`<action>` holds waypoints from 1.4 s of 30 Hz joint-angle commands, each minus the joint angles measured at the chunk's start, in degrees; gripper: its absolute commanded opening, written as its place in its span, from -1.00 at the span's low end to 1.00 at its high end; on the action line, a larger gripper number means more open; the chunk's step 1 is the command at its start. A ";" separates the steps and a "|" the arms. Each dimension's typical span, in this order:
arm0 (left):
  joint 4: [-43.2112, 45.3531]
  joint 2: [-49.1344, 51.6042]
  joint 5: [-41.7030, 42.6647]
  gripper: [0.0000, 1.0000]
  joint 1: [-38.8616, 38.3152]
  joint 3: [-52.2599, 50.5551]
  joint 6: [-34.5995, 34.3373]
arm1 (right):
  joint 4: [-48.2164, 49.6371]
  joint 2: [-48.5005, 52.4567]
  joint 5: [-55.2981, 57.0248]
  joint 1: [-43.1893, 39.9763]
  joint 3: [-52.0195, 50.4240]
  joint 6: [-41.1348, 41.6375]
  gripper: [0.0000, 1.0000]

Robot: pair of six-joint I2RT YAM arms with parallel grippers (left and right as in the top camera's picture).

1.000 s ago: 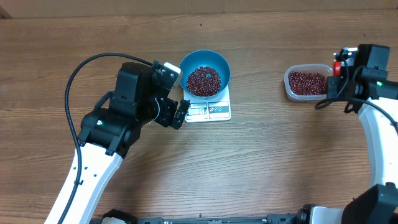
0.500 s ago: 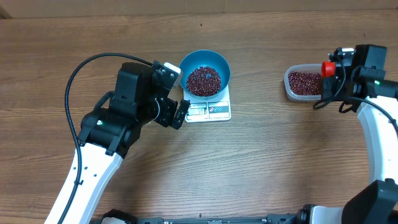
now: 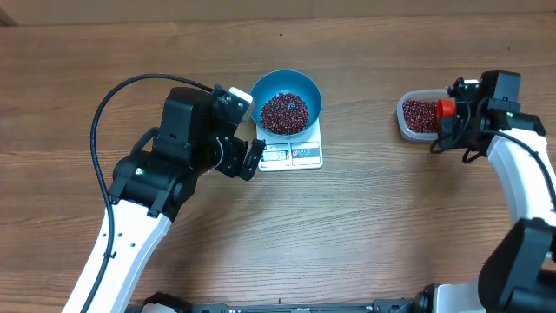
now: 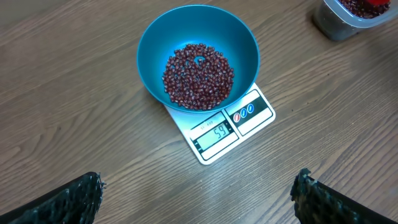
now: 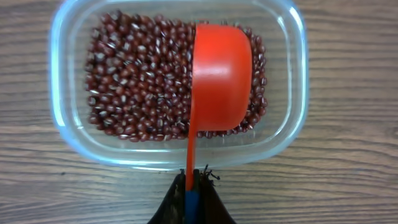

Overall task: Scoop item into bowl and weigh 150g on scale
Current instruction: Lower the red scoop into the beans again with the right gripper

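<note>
The light blue bowl [image 3: 314, 94] [image 4: 155, 43] stands on the white scale [image 3: 295, 155] [image 4: 233, 121], with a mound of dark red beans [image 3: 285, 113] [image 4: 198, 76] in it. My left gripper [image 3: 252, 159] [image 4: 198, 182] hangs open just left of the scale, holding nothing. At the right, my right gripper [image 3: 452, 117] [image 5: 191, 180] is shut on the blue-tipped handle of the orange-red scoop [image 3: 446, 108] [image 5: 221, 81]. The scoop's cup sits over the right side of the beans [image 5: 137, 81] in the clear tub [image 3: 405, 117] [image 5: 62, 93].
The bare wooden table [image 3: 373, 226] stretches between the scale and the tub and along the front. The left arm's black cable [image 3: 113, 113] loops over the table's left side.
My right gripper has carried the scoop leftward, from the tub's right edge to over the beans in the tub. The left arm, bowl and scale have not moved.
</note>
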 commanded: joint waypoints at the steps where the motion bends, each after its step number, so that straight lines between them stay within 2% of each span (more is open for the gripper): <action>1: 0.02 -0.98 0.83 0.99 -0.15 0.09 -0.37 | 1.03 2.75 1.38 -0.02 0.17 -0.39 -0.93; 10: 0.02 -0.96 0.85 0.99 -0.15 0.09 -0.37 | -0.13 6.16 0.35 0.11 0.17 -0.37 -0.93; 24: 0.02 -0.96 0.85 0.99 -0.15 0.09 -0.37 | -1.44 6.16 -13.27 0.09 0.17 -0.44 -0.93; 31: 0.02 -0.96 0.85 0.99 -0.15 0.09 -0.37 | -1.42 6.21 -15.30 -0.11 0.17 -0.42 -0.93; 42: 0.02 -0.98 0.85 0.99 -0.15 0.09 -0.37 | -1.66 6.84 -24.63 -6.99 0.17 -0.39 -0.92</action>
